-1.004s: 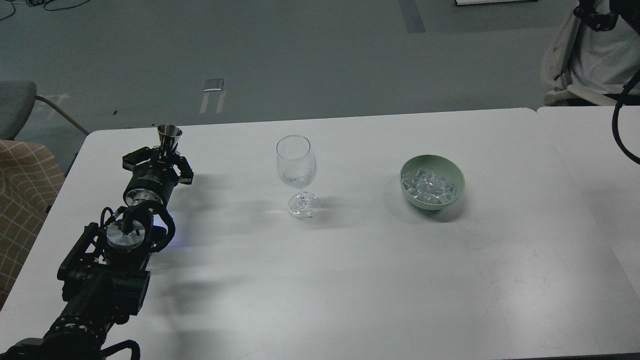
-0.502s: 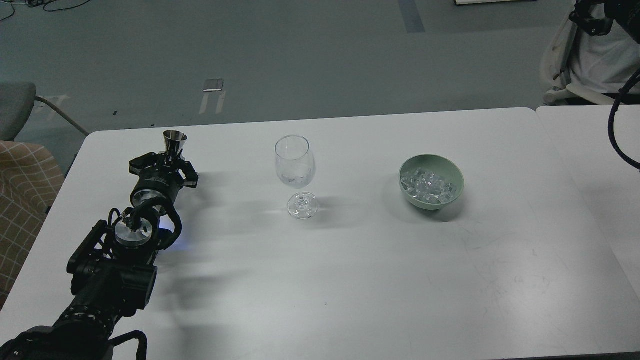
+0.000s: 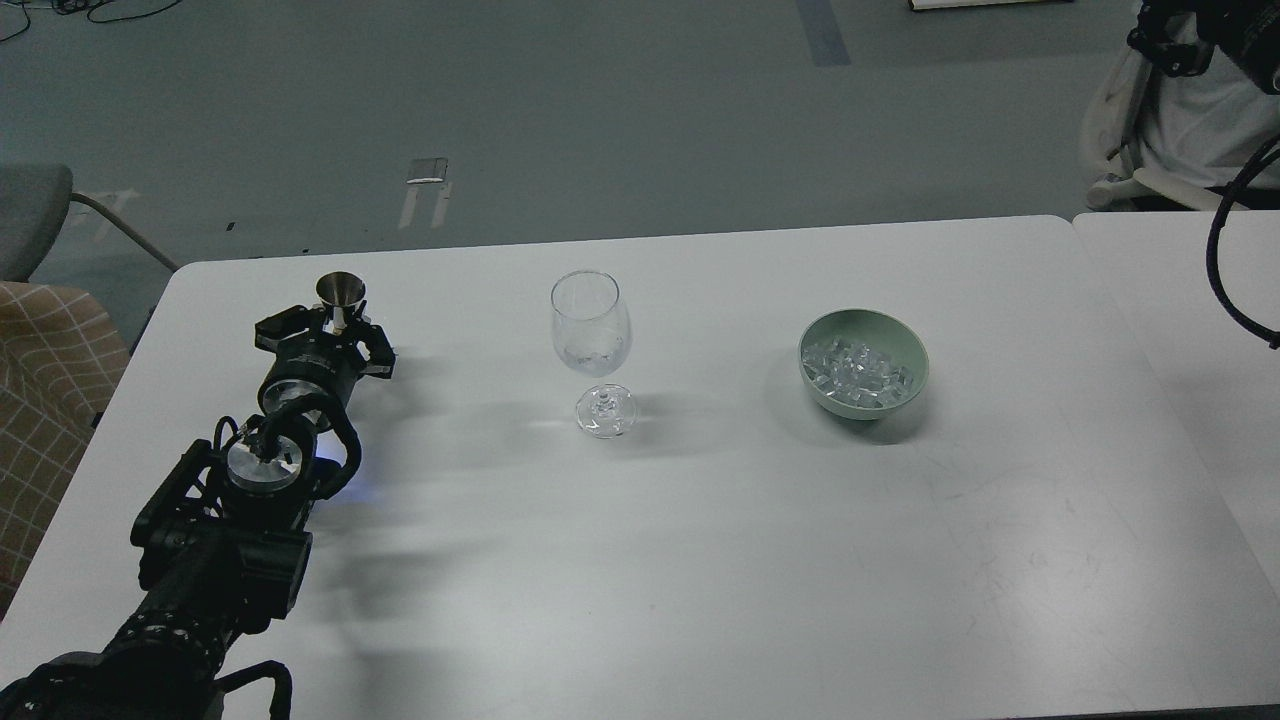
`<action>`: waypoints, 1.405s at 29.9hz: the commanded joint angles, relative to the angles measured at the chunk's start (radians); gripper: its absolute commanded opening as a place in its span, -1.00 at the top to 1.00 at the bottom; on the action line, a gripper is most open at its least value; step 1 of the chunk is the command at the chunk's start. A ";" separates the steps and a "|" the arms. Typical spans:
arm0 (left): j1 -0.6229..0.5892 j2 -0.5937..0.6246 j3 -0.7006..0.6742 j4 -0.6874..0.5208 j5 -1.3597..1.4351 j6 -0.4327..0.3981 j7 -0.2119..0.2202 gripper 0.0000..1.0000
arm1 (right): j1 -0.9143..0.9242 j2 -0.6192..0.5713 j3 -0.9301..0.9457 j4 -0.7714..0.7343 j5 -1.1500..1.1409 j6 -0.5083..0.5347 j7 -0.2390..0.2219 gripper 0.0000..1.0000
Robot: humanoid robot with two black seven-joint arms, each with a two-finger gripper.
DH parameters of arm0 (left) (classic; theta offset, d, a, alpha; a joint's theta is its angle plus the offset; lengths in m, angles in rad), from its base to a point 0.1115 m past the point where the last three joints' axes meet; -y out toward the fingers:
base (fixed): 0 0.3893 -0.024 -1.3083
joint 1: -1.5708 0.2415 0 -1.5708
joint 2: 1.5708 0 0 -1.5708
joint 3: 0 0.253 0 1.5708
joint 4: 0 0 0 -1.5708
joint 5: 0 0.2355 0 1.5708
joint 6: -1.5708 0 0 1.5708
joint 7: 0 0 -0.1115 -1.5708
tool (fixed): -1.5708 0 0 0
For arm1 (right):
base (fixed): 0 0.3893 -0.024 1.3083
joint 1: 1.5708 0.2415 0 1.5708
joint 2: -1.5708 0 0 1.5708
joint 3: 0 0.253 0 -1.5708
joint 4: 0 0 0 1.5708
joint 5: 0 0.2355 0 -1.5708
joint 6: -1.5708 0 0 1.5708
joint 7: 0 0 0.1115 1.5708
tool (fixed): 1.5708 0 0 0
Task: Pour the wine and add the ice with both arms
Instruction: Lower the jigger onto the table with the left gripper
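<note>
My left arm comes in from the lower left, and its gripper (image 3: 338, 327) is closed around the lower part of a small metal measuring cup (image 3: 341, 290) at the table's far left. A clear stemmed wine glass (image 3: 591, 340) stands upright in the middle, a few hand widths to the right of the cup. The ice (image 3: 858, 371), many small clear cubes, fills a pale green bowl (image 3: 905, 345) to the right of the glass. A black part of my right arm (image 3: 1170, 45) shows at the top right corner, cut off by the edge, and its fingers cannot be made out.
The white table (image 3: 700, 560) meets a second white table (image 3: 1180, 300) on the right. A black cable (image 3: 1225, 270) loops down at the right edge. A chair with a person in white (image 3: 1200, 130) is behind the table at the right. A checked cushion (image 3: 40, 380) lies off the table's left edge.
My left gripper moved slightly right with the metal cup, which now sits lower and shows more of its mouth. The black part at the top right shifted left.
</note>
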 commanded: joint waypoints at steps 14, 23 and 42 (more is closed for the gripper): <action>-0.003 -0.003 0.003 -0.011 0.002 -0.006 0.009 0.28 | -0.002 -0.003 0.000 0.001 0.002 0.002 0.000 -1.00; -0.008 -0.001 0.003 -0.011 0.002 -0.011 0.026 0.16 | -0.007 -0.002 0.005 0.001 0.002 0.003 0.005 -1.00; -0.017 0.000 0.003 -0.021 0.002 -0.017 0.037 0.05 | 0.004 -0.001 0.008 0.001 0.002 0.003 0.001 -1.00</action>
